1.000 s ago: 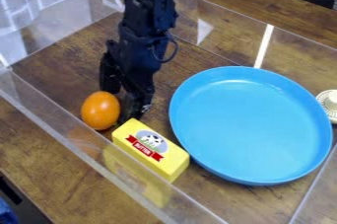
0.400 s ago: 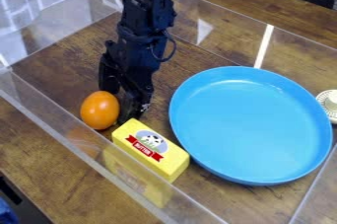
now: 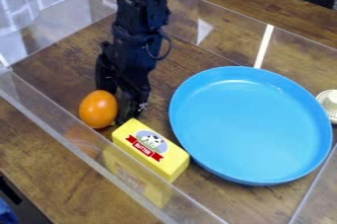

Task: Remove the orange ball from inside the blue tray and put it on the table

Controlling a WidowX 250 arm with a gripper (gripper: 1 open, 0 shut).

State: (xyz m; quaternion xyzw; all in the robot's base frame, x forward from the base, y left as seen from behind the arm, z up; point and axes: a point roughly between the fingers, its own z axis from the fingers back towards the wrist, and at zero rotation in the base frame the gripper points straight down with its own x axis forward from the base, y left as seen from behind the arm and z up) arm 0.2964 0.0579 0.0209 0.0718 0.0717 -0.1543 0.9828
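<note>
The orange ball (image 3: pixel 97 110) rests on the table (image 3: pixel 59 65), left of the blue tray (image 3: pixel 250 124) and outside it. The tray holds nothing. My black gripper (image 3: pixel 121 87) hangs pointing down just behind and right of the ball, very close to it. Its fingers (image 3: pixel 137 92) stand open, and the ball is not between them. The arm rises from there to the top of the camera view.
A yellow block with a label (image 3: pixel 148 149) lies in front of the ball, between it and the tray's near-left rim. Clear acrylic walls (image 3: pixel 59 119) run close along the left and front. A pale round object (image 3: pixel 328 104) sits at the right edge.
The gripper has edged slightly left, and the ball has shifted a little left. The tray and yellow block have not moved.
</note>
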